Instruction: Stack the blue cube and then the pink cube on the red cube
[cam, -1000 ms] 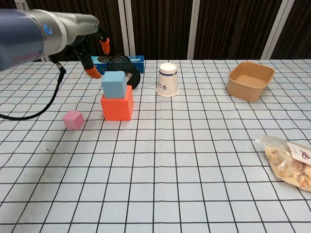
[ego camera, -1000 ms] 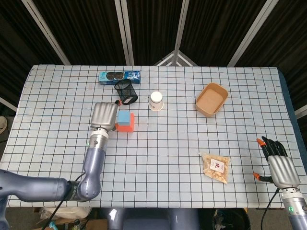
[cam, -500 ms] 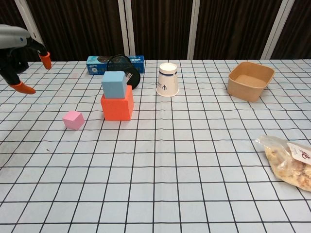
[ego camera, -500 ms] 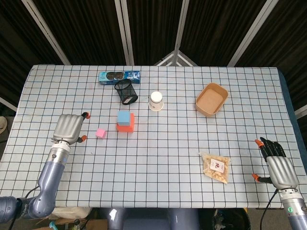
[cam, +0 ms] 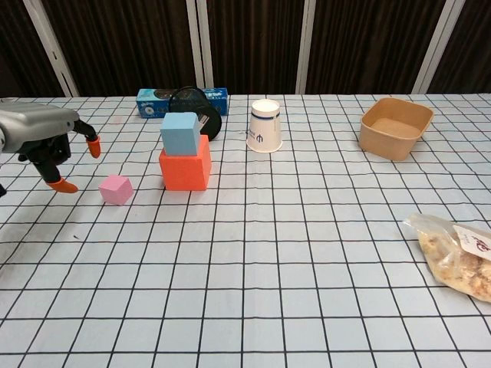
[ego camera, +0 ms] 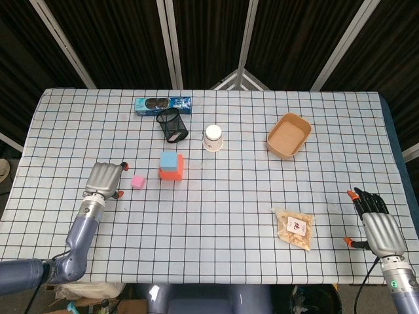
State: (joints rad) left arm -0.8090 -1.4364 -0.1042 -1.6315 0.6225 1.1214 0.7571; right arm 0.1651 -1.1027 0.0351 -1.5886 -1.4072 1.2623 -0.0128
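While the small pink cube (cam: pixel 116 188) sits alone on the checked cloth, just left of the stack and apart from it, the first stage of the task is judged complete: one light blue cube (cam: pixel 179 133) rests on one larger red cube (cam: pixel 185 170), set toward the red cube's left rear.

Change noted: a second ago the left hand (cam: pixel 47 143) was up beside the stack; it then swung far out to the left, and now it has come back in and lower, beside the pink cube on its left. Its fingers are spread and it holds nothing; orange fingertips (cam: pixel 93 146) point toward the cube without touching it. This reads as the start of the reach for the pink cube, the last piece to place.

The right hand (ego camera: pixel 379 226) hovers over the table's near right corner, fingers apart, empty; it has barely shifted.

Count of items:
- Cubes: three (pink, blue, red).
- Black mesh pen cup (ego camera: pixel 171 125): one, on its side behind the stack.
- Blue snack box (ego camera: pixel 162 103): one.
- White paper cup (cam: pixel 265 126): one, upside down.
- Brown paper bowl (cam: pixel 395 127): one.
- Clear bag of snacks (ego camera: pixel 294 228): one.
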